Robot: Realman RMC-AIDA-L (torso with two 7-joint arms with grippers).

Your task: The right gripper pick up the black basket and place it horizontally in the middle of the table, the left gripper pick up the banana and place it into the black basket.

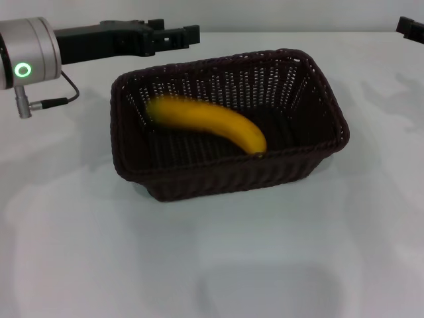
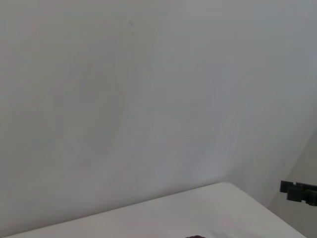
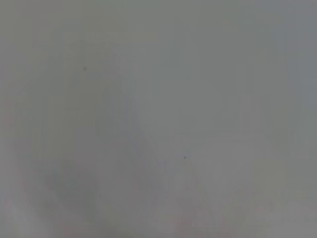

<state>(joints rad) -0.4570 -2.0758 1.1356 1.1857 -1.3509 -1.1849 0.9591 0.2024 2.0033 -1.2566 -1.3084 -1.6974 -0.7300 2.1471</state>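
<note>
The black basket stands lengthwise across the middle of the white table. The yellow banana lies inside it, reaching from the basket's left side to its front wall, and its left part is blurred. My left gripper is behind the basket's left rear corner, held level above the table, open and empty. Only a small dark piece of my right gripper shows at the table's far right edge, well away from the basket. It also shows far off in the left wrist view.
A grey cable hangs from the silver left wrist with its green ring light. The right wrist view shows only blank grey surface. A grey wall runs behind the table's far edge.
</note>
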